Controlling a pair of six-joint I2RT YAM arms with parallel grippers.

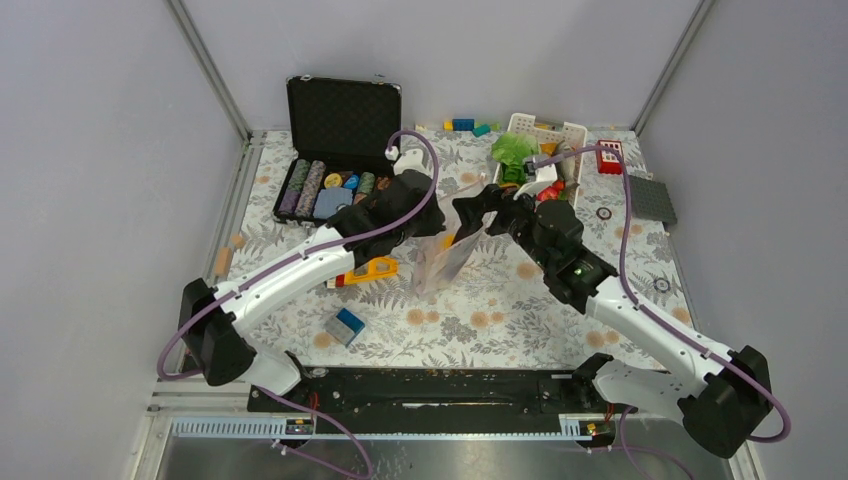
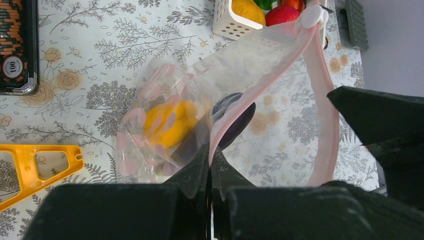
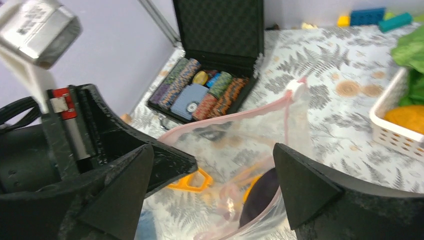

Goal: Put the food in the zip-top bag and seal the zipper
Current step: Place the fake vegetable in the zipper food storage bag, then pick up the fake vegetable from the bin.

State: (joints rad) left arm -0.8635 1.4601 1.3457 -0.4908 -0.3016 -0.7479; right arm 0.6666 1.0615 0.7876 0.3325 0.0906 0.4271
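Note:
A clear zip-top bag [image 1: 445,262] with a pink zipper rim [image 2: 320,90] hangs upright over the middle of the table, its mouth open. Inside lie a yellow food piece [image 2: 170,122] and a dark purple one [image 2: 235,120]. The white slider [image 2: 312,15] sits at the rim's far end. My left gripper [image 2: 211,160] is shut on the near rim of the bag. My right gripper [image 3: 215,195] is open just above the bag's mouth, one finger on either side, with nothing in it. The purple food [image 3: 260,197] shows below it through the opening.
An open black case of poker chips [image 1: 342,110] stands at the back left. A white basket [image 1: 520,122] holding more food is at the back right. An orange plastic tool [image 1: 372,270] and a blue block [image 1: 348,325] lie left of the bag. A grey plate [image 1: 652,198] is far right.

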